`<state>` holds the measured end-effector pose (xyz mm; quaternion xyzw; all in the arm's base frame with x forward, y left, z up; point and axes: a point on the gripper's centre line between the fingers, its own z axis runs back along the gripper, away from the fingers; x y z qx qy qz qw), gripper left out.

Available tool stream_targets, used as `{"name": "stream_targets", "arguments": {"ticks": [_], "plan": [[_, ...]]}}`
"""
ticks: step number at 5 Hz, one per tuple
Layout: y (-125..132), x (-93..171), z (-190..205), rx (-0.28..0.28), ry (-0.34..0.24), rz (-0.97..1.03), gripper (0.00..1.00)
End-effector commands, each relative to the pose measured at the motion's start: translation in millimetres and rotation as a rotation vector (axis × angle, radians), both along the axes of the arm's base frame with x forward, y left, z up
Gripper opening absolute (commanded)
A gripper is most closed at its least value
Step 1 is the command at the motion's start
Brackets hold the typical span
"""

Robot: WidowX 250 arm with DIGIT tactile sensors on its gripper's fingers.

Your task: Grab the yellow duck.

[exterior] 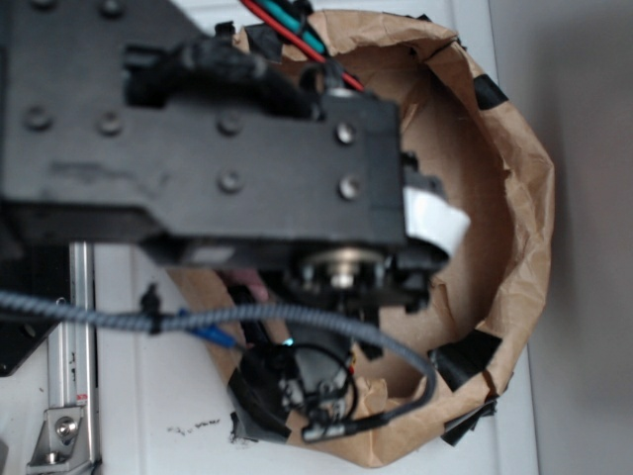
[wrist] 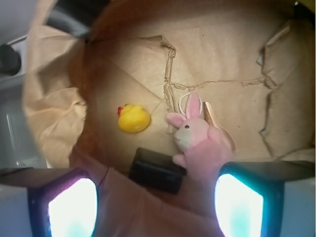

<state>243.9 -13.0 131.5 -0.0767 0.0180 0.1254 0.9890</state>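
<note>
Crumpled brown paper bag [wrist: 222, 59] is surrounding everything beneath me. Left of centre, the small bright-yellow toy duck [wrist: 133, 118] is lying on its floor. Right of it, the pink plush bunny [wrist: 195, 136] is sitting beside a black block [wrist: 157, 170]. My gripper [wrist: 155, 207] is hovering released, fingers [wrist: 66, 205] apart, grasping nothing.
</note>
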Motion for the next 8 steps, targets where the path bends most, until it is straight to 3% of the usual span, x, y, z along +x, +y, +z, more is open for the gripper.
{"name": "stream_targets", "arguments": {"ticks": [1,4,5,7,8], "plan": [[10.3,8.4,-22.1,0.015,-0.026,-0.014,1.00],[10.3,8.4,-22.1,0.015,-0.026,-0.014,1.00],[16.8,10.2,-37.5,0.054,-0.124,-0.092,1.00],[10.1,24.9,-55.5,-0.028,-0.178,-0.255,1.00],[9.7,31.4,-64.0,0.037,-0.144,-0.308,1.00]]}}
